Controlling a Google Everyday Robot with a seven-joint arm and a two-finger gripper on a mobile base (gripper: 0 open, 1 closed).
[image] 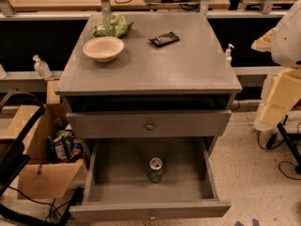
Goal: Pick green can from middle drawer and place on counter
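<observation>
The green can (155, 169) stands upright, silver top up, on the floor of the open middle drawer (94, 173), slightly right of its centre and toward the front. The drawer is pulled well out, and its low front panel with a small knob (151, 217) is at the bottom of the view. The grey counter (188, 65) is the cabinet top above it. My gripper (277, 102) hangs at the right edge of the view as pale yellow blocks under a white arm casing (291, 36). It is well to the right of the cabinet and above the can, touching neither.
On the counter are a cream bowl (103, 48), a wrinkly green snack bag (113, 26), a black remote-like item (164, 39) and a small pump bottle (228, 54) at the right edge. A closed drawer (149, 125) sits above the open one. A cardboard box (44, 164) stands at left.
</observation>
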